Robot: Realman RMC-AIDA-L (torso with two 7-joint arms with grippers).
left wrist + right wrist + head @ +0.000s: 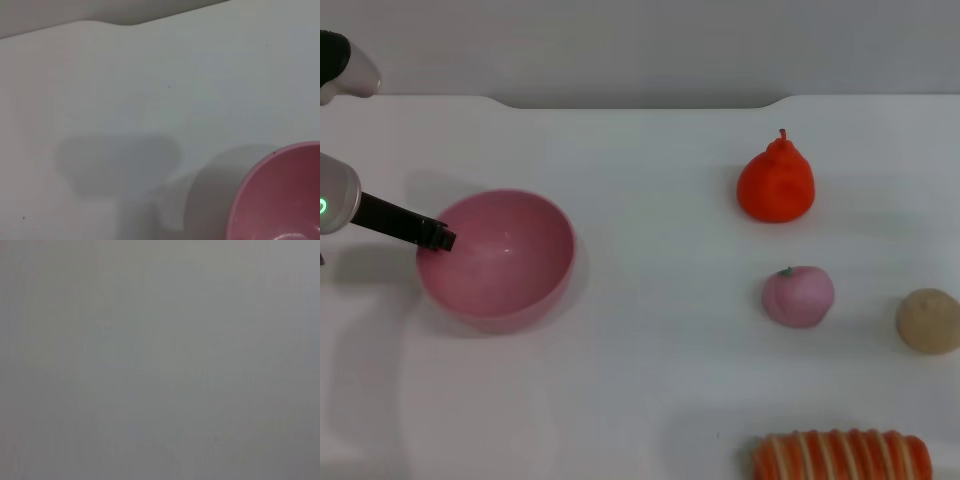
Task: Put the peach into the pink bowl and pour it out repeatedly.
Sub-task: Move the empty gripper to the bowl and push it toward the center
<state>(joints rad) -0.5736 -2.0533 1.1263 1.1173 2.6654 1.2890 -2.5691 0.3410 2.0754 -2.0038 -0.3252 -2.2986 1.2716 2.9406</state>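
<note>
The pink bowl [498, 258] is on the left of the white table, upright with its opening facing up, with nothing inside. My left gripper [438, 237] reaches in from the left edge and its black fingers are closing on the bowl's left rim. The left wrist view shows part of the bowl's rim [260, 180] but none of the fingers. The peach [798, 296], pale pink with a green stem spot, lies on the table well to the right of the bowl. My right gripper does not show; the right wrist view is plain grey.
An orange-red pear-shaped fruit [775, 182] stands behind the peach. A beige ball [928, 320] lies at the right edge. A striped orange item [840, 456] is at the front edge. The table's back edge [640, 100] runs across the top.
</note>
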